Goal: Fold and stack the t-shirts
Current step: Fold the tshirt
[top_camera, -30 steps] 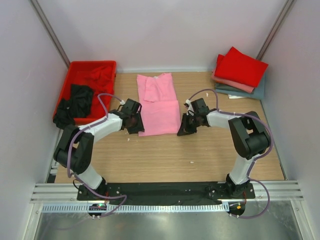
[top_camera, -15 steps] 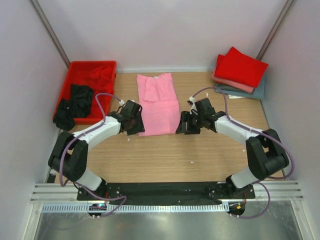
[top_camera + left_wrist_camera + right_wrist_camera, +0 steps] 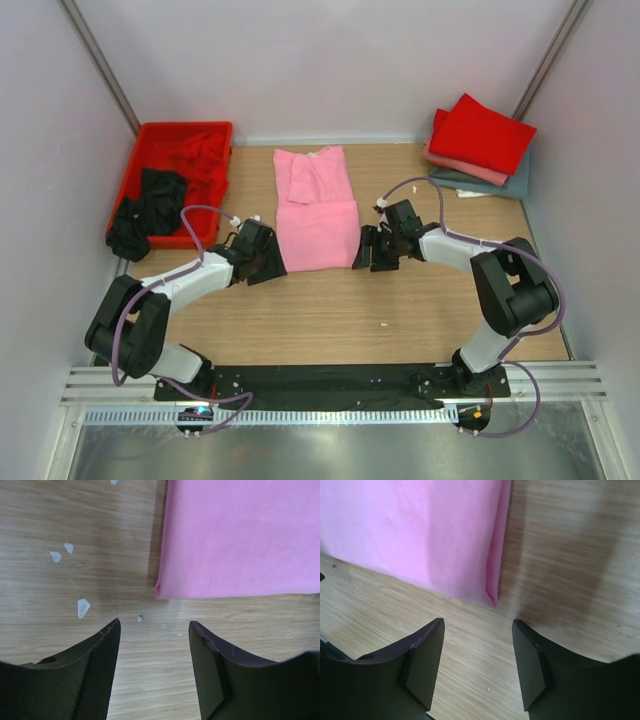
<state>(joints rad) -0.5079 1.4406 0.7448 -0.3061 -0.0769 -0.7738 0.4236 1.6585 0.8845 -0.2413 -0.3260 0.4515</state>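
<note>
Wooden table (image 3: pixel 330 310), one pink t-shirt (image 3: pixel 316 215)

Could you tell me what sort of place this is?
Probably a lab test cell for cloth folding: a wooden table boxed in by white panels, a red tray of crumpled shirts, a folded stack.

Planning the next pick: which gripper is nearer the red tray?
Left. The left gripper lies just off the near-right corner of the red tray; the right gripper lies farther off, across the pink t-shirt.
</note>
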